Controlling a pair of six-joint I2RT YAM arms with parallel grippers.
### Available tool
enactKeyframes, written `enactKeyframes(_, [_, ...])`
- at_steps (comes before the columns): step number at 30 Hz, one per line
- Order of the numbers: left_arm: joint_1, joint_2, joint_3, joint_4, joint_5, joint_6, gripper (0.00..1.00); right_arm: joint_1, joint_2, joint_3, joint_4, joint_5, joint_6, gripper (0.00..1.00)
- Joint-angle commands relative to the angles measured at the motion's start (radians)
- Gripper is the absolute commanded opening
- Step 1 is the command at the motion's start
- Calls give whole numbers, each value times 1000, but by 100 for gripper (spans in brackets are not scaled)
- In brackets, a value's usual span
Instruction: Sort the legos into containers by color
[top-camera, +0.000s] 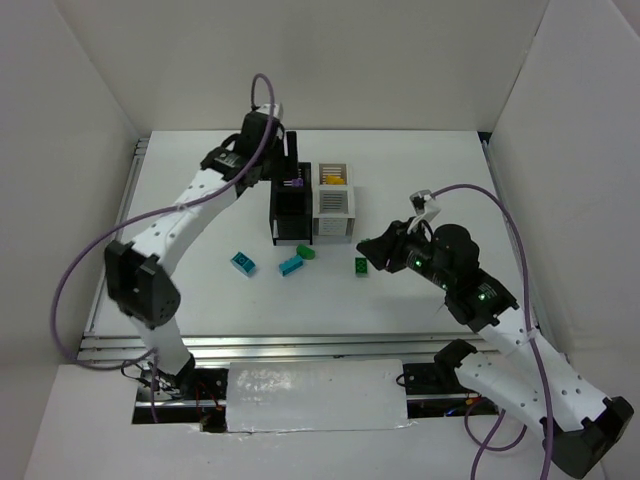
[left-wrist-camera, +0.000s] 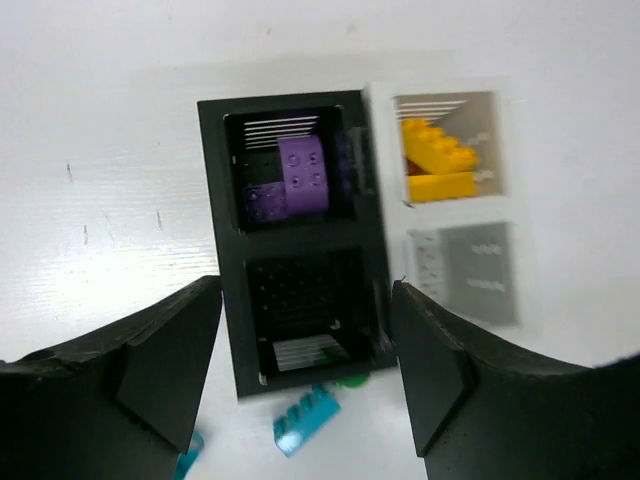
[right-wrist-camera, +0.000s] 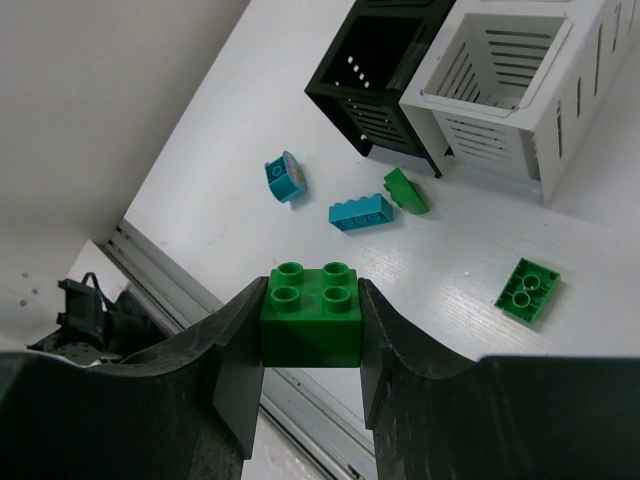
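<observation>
A white table sat inside plain white walls, with a metal rail along the edge nearest the arms. Four containers stood clustered on it, two black on the left and two white on the right. The far black one held two purple legos. The far white one held yellow-orange legos, seemingly two.

Just in front of the containers lay two teal legos and two green legos, one touching the near black container.

The left gripper hung above the black containers, fingers spread wide and empty. The right gripper, off to the containers' near right, pinched a fifth loose piece, a green brick.
</observation>
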Motion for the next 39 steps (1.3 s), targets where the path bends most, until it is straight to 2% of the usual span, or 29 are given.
enactKeyframes(1, [1,-238,-105,129,59,-74,81,-5,50,34,60,38,17,0])
enactKeyframes(2, [-5,-401,-221,139,9,-127,81,-6,104,63,72,36,24,0])
enactKeyframes(3, [-7,-403,-259,139,9,-128,82,-6,104,64,72,33,26,0])
enactKeyframes(7, [-8,-575,-394,96,-21,-190,82,-5,242,131,71,96,40,0])
enactKeyframes(10, [-10,-661,-420,32,-13,-163,83,-9,311,206,37,194,48,0])
enactKeyframes(11, [-8,-694,-420,-34,-24,-137,83,-9,357,247,28,212,46,0])
enactKeyframes(14, [-10,-777,-461,-129,-99,-88,83,-9,414,312,8,251,32,0])
enactKeyframes(19, [-7,-920,-630,-111,-226,-42,90,-13,449,327,46,228,25,0])
enactKeyframes(24, [-5,-963,-756,-50,-208,-62,90,-11,460,334,71,124,14,0])
enactKeyframes(32, [-2,-958,-768,-70,-266,-52,89,-11,420,324,91,29,34,0])
enactKeyframes(39, [-2,-971,-771,-68,-254,-52,89,-11,385,323,63,39,32,0])
